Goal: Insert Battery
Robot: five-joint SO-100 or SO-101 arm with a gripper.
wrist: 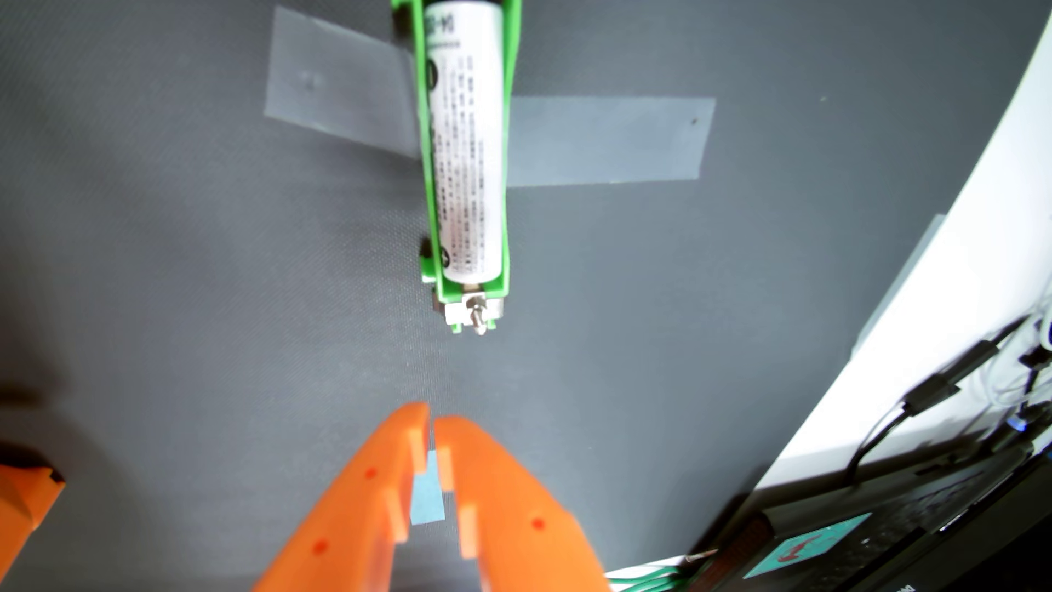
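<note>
**A:** What sits at the far left of the wrist view?

**B:** A blurred orange plastic part [25, 495] pokes in at the near left edge. It lies over a dark grey woven mat [171, 296] that fills most of the picture. Further from the camera, a strip of clear grey tape [336, 85] is stuck flat on the mat, running under the holder.

**A:** And in the middle?

**B:** A white cylindrical battery with small printed text [469, 148] lies lengthwise, pointing away from the camera. It is seated inside a bright green plastic battery holder [431, 188], whose side walls run along both sides of it. At the holder's near end a small silver metal terminal with a screw [477, 316] sticks out towards the camera.

**A:** Where is the pincer?

**B:** The orange two-finger gripper [431, 415] enters from the near edge, just below the terminal but well apart from it. Its fingertips are almost together, with only a thin slit between them, and they hold nothing. A small patch of light blue tape [427, 501] shows in the gap further back.

**A:** What is on the right?

**B:** A second strip of clear tape [609, 139] extends right from the holder. Beyond the mat's edge is a white surface [939, 319], with black cables [933, 393] and a dark device bearing a teal label [808, 546] at the near right corner.
</note>
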